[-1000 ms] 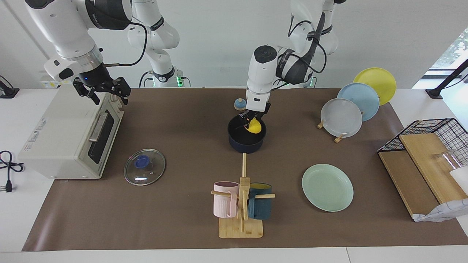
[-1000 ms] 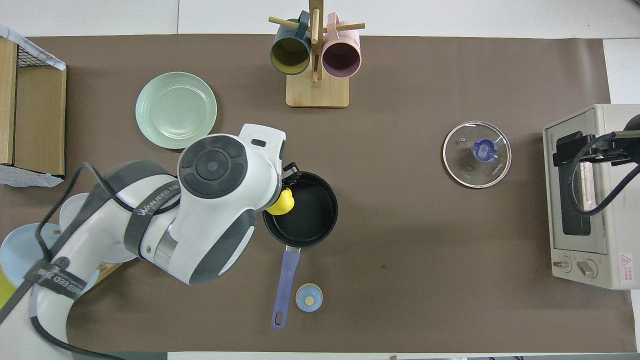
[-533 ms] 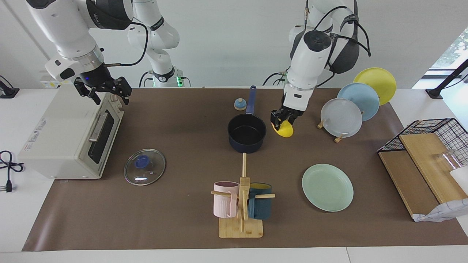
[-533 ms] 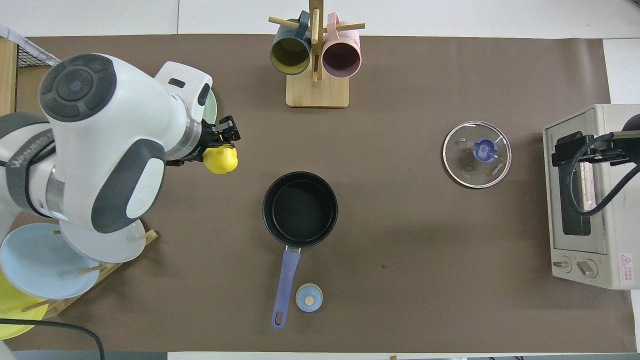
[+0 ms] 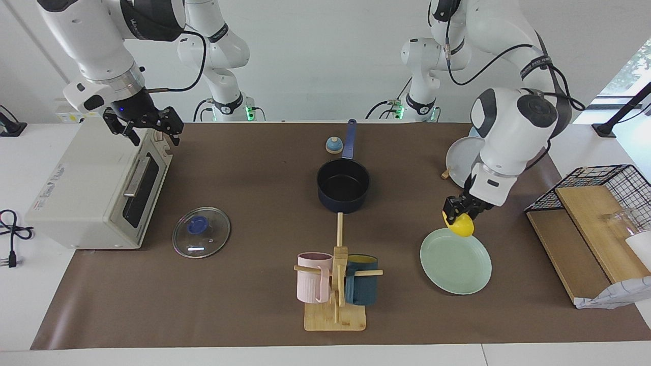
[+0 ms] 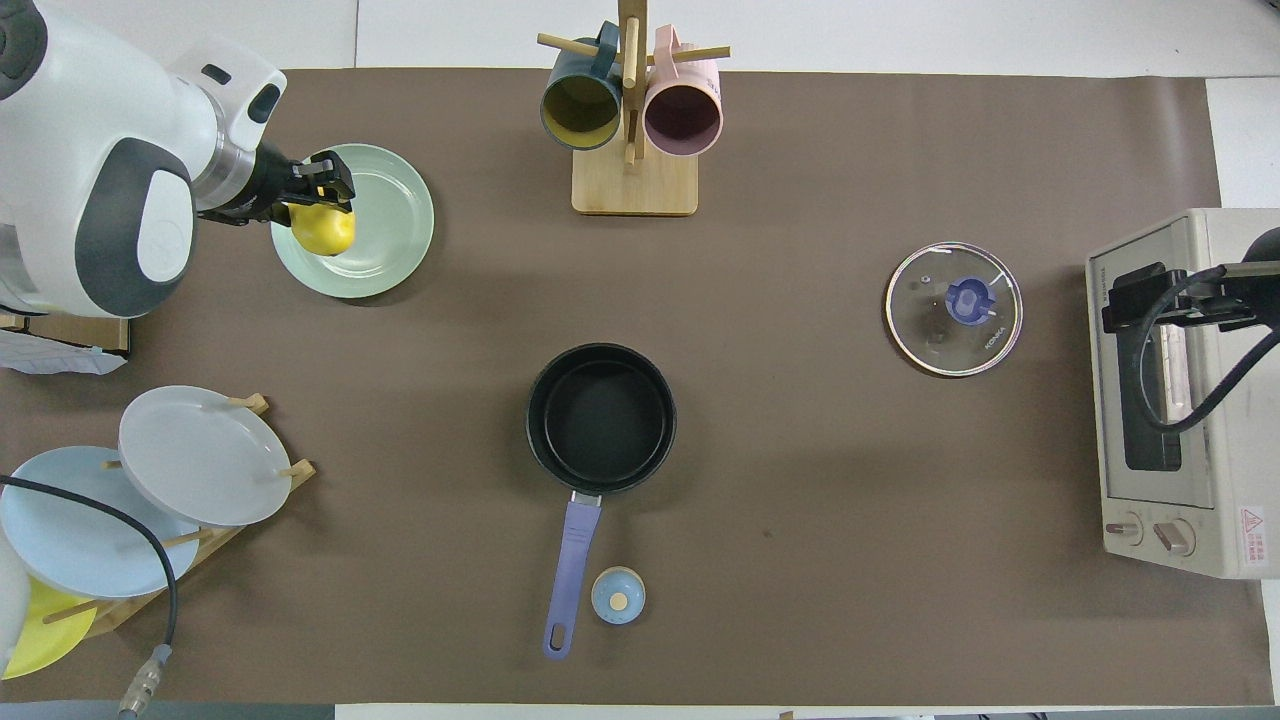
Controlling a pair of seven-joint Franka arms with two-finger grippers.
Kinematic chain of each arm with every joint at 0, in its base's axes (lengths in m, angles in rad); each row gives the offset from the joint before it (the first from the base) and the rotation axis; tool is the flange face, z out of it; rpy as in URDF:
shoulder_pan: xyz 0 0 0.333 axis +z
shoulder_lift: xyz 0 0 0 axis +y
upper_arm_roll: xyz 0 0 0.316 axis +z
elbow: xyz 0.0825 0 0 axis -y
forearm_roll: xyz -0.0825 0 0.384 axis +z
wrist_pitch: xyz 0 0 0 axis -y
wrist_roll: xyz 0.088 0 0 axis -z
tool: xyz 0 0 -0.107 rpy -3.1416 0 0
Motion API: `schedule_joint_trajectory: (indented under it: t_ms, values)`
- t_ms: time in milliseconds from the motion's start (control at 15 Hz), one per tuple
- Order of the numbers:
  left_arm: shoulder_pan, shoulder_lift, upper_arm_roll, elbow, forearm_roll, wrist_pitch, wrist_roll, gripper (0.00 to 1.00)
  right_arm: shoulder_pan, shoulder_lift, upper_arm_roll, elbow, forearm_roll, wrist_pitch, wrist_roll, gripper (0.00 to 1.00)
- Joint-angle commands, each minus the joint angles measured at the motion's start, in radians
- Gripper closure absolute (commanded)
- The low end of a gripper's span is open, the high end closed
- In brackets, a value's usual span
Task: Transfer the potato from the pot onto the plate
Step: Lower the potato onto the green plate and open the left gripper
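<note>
My left gripper [image 5: 459, 215] is shut on the small yellow potato [image 5: 461, 225] and holds it just above the pale mint-green plate [image 5: 457, 267], inside the plate's rim. The overhead view shows the same gripper [image 6: 316, 198], the potato [image 6: 326, 231] and the plate [image 6: 390, 225]. The dark navy pot [image 5: 343, 186] stands empty mid-table, its long blue handle pointing toward the robots; it also shows in the overhead view [image 6: 600, 415]. My right gripper [image 5: 142, 124] waits, open, over the toaster oven's top front edge.
A toaster oven [image 5: 96, 188] stands at the right arm's end, with a glass lid [image 5: 201, 232] beside it. A mug rack [image 5: 335, 284] stands farther out than the pot. There are also a plate rack [image 6: 150, 490], a small blue knob [image 5: 333, 145] and a wire basket [image 5: 600, 213].
My left gripper lifted the potato out of the pot and carried it toward the left arm's end, to just above the mint-green plate. The right arm has not moved.
</note>
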Motion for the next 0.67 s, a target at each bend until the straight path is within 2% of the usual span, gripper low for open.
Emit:
schedule_joint_trajectory:
  t_ms: [0, 133, 333, 600]
  values:
    - [0.033, 0.175, -0.01, 0.178, -0.009, 0.021, 0.072, 0.9, 0.0, -0.007, 0.005, 0.0, 0.003, -0.003, 0.005, 0.0]
    - [0.046, 0.216, -0.01, 0.175, -0.006, 0.102, 0.136, 0.9, 0.0, -0.007, 0.007, 0.0, 0.003, -0.003, 0.006, 0.0]
    - [0.054, 0.224, -0.01, 0.151, -0.002, 0.134, 0.217, 0.9, 0.0, -0.005, 0.007, 0.002, 0.003, -0.003, 0.005, 0.0]
    - [0.042, 0.212, -0.01, 0.072, 0.02, 0.194, 0.259, 0.8, 0.0, -0.007, 0.007, 0.002, 0.003, -0.003, 0.006, 0.0]
